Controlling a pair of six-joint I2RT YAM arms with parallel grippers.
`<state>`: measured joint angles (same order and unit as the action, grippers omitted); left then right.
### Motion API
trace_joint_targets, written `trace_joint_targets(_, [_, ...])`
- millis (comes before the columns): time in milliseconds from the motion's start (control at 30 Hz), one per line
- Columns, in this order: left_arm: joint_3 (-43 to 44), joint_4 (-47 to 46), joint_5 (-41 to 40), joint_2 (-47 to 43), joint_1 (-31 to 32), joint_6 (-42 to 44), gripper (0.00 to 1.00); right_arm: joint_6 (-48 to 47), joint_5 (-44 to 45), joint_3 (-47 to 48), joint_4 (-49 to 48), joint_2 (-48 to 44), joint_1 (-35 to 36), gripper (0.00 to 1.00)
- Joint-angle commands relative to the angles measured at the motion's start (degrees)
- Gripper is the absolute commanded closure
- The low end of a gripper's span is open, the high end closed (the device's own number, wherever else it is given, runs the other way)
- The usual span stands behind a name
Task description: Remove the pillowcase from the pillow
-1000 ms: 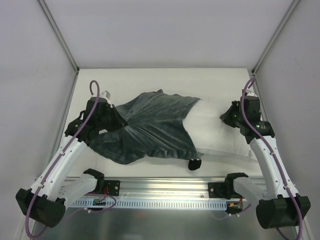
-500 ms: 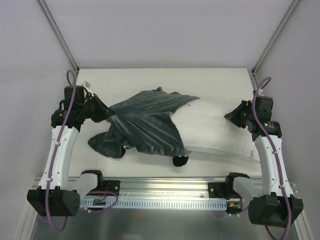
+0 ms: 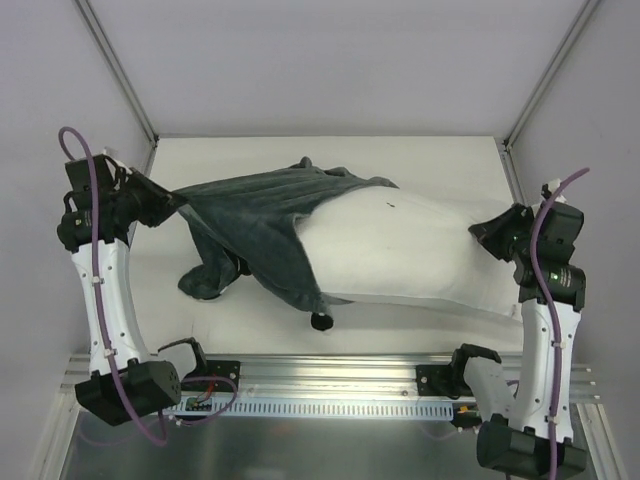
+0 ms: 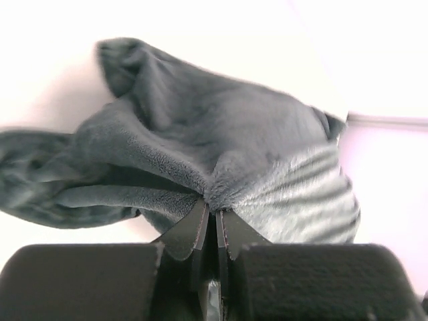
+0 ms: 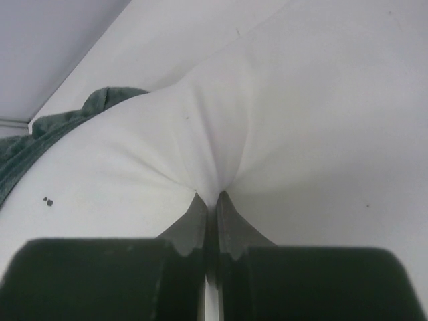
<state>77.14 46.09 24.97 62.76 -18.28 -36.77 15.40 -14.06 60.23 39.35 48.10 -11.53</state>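
Moved since a second ago: left arm, swung out to the left edge of the bench, dragging the pillowcase with it; more of the white pillow is bared.
Left jaws: pinched shut on a fold of pillowcase.
Right jaws: pinched shut on the pillow's right end.
Pillow: mid-bench, long axis left to right, stretched between both arms, left end under the pillowcase.
Pillowcase: lies right of the left jaws.
Coming pull, as judged: leftward along that axis, right arm anchoring.
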Motion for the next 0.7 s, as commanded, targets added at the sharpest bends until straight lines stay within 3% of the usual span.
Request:
trace_joint_targets(0, [2.05, -5.48, -6.52, 2.44, -8.07, -0.31, 1.00, -2.04, 9.94, 3.58, -2.97, -3.44, -6.65, 0.99])
trace_joint_targets(100, [1.43, -5.48, -6.43, 3.68, -8.87, -0.58, 1.00, -1.95, 8.97, 1.74, -2.79, -4.41, -7.45, 0.99])
trace_joint_targets(233, [-1.64, -6.88, -3.97, 3.25, -8.87, -1.11, 1.00, -3.18, 1.35, -3.26, -4.90, -3.54, -6.93, 0.99])
trace_joint_targets(333, [-4.37, -8.02, -2.83, 2.28, -8.87, -1.28, 1.00, -5.55, -0.35, -5.38, -5.87, -4.06, -2.37, 0.97])
trace_joint_targets(400, [-5.59, -8.99, -1.77, 1.67, -8.53, -1.37, 1.00, -7.48, 1.66, -4.07, -5.43, -5.11, 4.19, 0.64])
trace_joint_targets(433, [-5.78, -9.17, -1.68, 1.49, -8.26, -1.20, 1.00, -8.01, 4.98, -3.19, -4.99, -5.29, 6.76, 0.23])
trace_joint_targets(467, [-5.86, -9.35, -1.77, 1.40, -7.56, -1.11, 1.00, -8.54, 6.40, -2.40, -4.73, -5.47, 8.96, 0.04])
trace_joint_targets(567, [-5.69, -9.35, -2.03, 1.05, -6.86, -0.75, 1.00, -10.29, 8.35, 0.85, -3.76, -4.86, 17.31, 0.04])
trace_joint_targets(667, [-5.34, -9.43, -2.38, 0.34, -6.41, -0.49, 1.00, -14.59, 10.64, 3.23, 0.44, -3.01, 30.54, 0.04])
